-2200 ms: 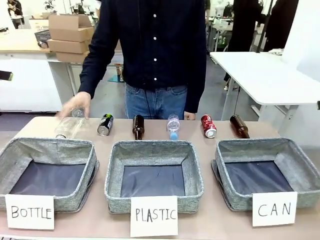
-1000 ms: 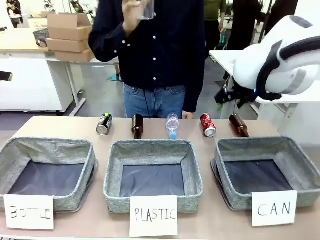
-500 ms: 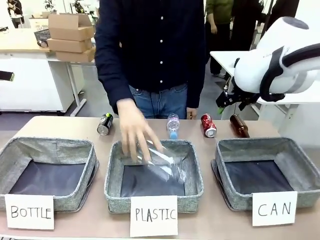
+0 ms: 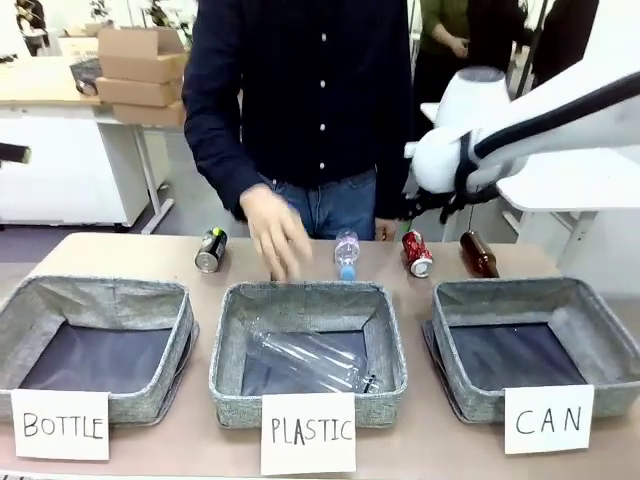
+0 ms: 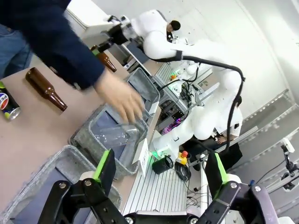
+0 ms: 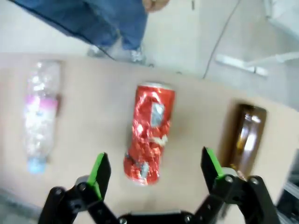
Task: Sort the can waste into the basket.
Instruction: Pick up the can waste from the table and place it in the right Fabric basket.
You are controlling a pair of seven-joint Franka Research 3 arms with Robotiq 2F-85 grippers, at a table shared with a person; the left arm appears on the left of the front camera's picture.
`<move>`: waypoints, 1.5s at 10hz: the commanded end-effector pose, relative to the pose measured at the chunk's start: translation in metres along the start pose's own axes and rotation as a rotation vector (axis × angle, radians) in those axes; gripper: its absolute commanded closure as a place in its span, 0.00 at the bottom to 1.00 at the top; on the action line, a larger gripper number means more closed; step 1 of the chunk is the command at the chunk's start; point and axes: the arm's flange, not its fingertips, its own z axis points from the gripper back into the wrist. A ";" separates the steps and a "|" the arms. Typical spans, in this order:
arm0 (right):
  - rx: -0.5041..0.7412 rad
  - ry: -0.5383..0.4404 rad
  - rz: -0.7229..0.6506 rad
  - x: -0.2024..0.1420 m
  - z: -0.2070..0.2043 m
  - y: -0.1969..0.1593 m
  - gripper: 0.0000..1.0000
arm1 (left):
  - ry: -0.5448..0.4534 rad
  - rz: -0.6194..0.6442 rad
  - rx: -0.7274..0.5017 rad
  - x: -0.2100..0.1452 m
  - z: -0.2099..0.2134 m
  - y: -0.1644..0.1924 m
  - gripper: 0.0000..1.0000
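The red dented can (image 4: 416, 252) lies on the table behind the CAN basket (image 4: 600, 345). In the right wrist view the red can (image 6: 149, 133) lies just ahead of my right gripper (image 6: 155, 167), which is open and hovers above it without touching. From the front, the right gripper (image 4: 428, 212) hangs just over that can. The black can (image 4: 210, 250) lies at the far left behind the BOTTLE basket, and the black can (image 5: 7, 105) also shows at the left edge of the left wrist view. My left gripper (image 5: 160, 170) is open and holds nothing, well above the table.
A person's hand (image 4: 275, 235) hovers behind the PLASTIC basket (image 4: 225, 350), which holds a clear bottle (image 4: 310, 360). A small clear bottle (image 4: 346, 250) and a brown bottle (image 4: 478, 252) flank the red can. The BOTTLE basket (image 4: 20, 320) stands at the left.
The person dropped a clear bottle into the PLASTIC basket and drew the hand back. My right arm swung left and down over the red can.
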 end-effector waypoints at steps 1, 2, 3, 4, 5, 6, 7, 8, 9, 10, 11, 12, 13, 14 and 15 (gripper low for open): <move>-0.014 0.089 0.006 0.033 -0.022 0.009 0.00 | -0.018 -0.029 -0.018 0.000 -0.002 -0.003 0.00; -0.019 0.149 0.005 0.036 -0.038 0.010 0.00 | -0.018 -0.029 -0.018 0.000 -0.002 -0.003 0.00; -0.038 0.189 -0.001 0.034 -0.049 0.011 0.00 | -0.018 -0.029 -0.018 0.000 -0.002 -0.003 0.00; -0.062 0.216 -0.011 0.032 -0.056 0.010 0.00 | -0.018 -0.029 -0.018 0.000 -0.002 -0.003 0.00; -0.063 0.231 -0.005 0.031 -0.063 0.009 0.00 | -0.018 -0.029 -0.018 0.000 -0.002 -0.003 0.00; -0.051 0.242 0.000 0.031 -0.070 0.010 0.00 | -0.018 -0.029 -0.018 0.000 -0.002 -0.003 0.00; -0.041 0.245 -0.002 0.031 -0.073 0.010 0.00 | -0.018 -0.029 -0.018 0.000 -0.002 -0.003 0.00; -0.046 0.248 -0.009 0.031 -0.074 0.009 0.00 | -0.018 -0.029 -0.018 0.000 -0.002 -0.003 0.00; -0.050 0.254 -0.019 0.031 -0.074 0.007 0.00 | -0.018 -0.029 -0.018 0.000 -0.002 -0.003 0.00; -0.060 0.269 -0.034 0.031 -0.074 0.005 0.00 | -0.018 -0.029 -0.018 0.000 -0.002 -0.003 0.00; -0.058 0.268 -0.037 0.030 -0.075 0.005 0.20 | -0.018 -0.029 -0.018 0.000 -0.002 -0.003 0.00; -0.046 0.276 -0.038 0.030 -0.076 0.004 0.20 | -0.018 -0.029 -0.018 0.000 -0.002 -0.003 0.00; -0.047 0.276 -0.041 0.029 -0.077 0.002 0.40 | -0.018 -0.029 -0.018 0.000 -0.002 -0.003 0.00; -0.045 0.275 -0.040 0.029 -0.077 0.001 0.22 | -0.018 -0.029 -0.018 0.000 -0.002 -0.003 0.00; -0.038 0.280 -0.042 0.028 -0.078 0.000 0.60 | -0.018 -0.029 -0.018 0.000 -0.002 -0.003 0.00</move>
